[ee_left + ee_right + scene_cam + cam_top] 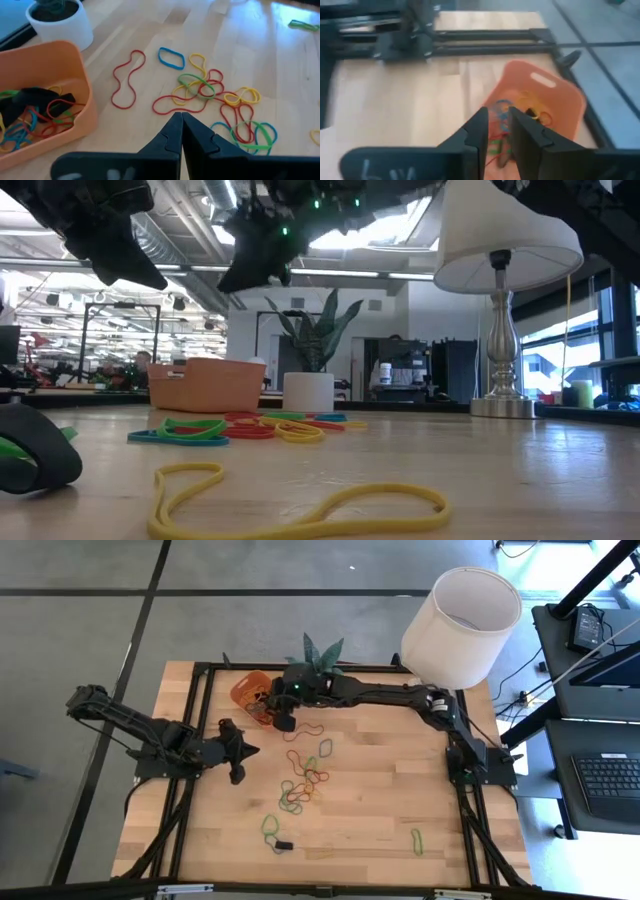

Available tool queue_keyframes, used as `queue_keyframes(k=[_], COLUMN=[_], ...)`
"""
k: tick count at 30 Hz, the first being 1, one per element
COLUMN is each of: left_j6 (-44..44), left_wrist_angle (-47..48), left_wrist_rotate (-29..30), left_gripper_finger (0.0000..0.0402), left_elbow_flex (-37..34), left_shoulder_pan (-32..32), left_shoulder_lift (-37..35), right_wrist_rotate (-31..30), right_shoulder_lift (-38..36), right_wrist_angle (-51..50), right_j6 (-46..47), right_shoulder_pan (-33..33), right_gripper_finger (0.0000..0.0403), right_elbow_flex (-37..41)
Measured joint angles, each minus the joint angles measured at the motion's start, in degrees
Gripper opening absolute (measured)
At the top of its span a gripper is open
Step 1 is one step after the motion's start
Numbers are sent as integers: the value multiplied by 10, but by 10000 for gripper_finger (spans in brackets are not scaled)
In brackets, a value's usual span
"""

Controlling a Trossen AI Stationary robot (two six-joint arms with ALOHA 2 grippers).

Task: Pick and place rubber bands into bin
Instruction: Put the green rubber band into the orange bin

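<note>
Matt orange plastic bin (75, 107), wooden table (380, 800)

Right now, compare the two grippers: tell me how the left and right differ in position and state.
The right gripper hangs over the orange bin, fingers slightly apart with nothing visibly between them. The left gripper sits shut and empty, off to the side of the bin, pointing at the rubber bands loose on the table. Both are dark two-finger grippers raised above the wood.

We're in an open-plan lab or workshop here: exposed ducts (150, 240) and strip lights (330, 273) run overhead, workbenches (60, 385) crowd the background, a laptop (610, 775) sits on a side desk (590, 755), and the wooden surface (400, 790) rides a black frame (470, 830) on grey concrete floor (80, 630).
</note>
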State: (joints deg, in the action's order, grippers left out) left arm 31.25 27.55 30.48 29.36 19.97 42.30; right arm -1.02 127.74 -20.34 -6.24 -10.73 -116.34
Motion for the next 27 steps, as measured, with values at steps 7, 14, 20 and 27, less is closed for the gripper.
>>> queue_keyframes(k=[7,14,20,27], left_j6=[-57,-96,-95,-95], left_wrist_angle=[0,0,-6,-9], left_wrist_rotate=[-4,-1,-17,-37], left_gripper_finger=[3,2,1,1], left_elbow_flex=[0,0,0,29], left_shoulder_pan=[0,0,0,-14], left_shoulder_lift=[0,0,0,52], right_wrist_rotate=[2,9,8,-14], right_shoulder_lift=[-1,-1,-72,-253], right_wrist_angle=[-241,-408,-331,-156], right_j6=[38,111,183,301], right_shoulder_pan=[20,63,122,163], right_gripper_finger=[14,9,7,3], right_elbow_flex=[-64,-21,155,427])
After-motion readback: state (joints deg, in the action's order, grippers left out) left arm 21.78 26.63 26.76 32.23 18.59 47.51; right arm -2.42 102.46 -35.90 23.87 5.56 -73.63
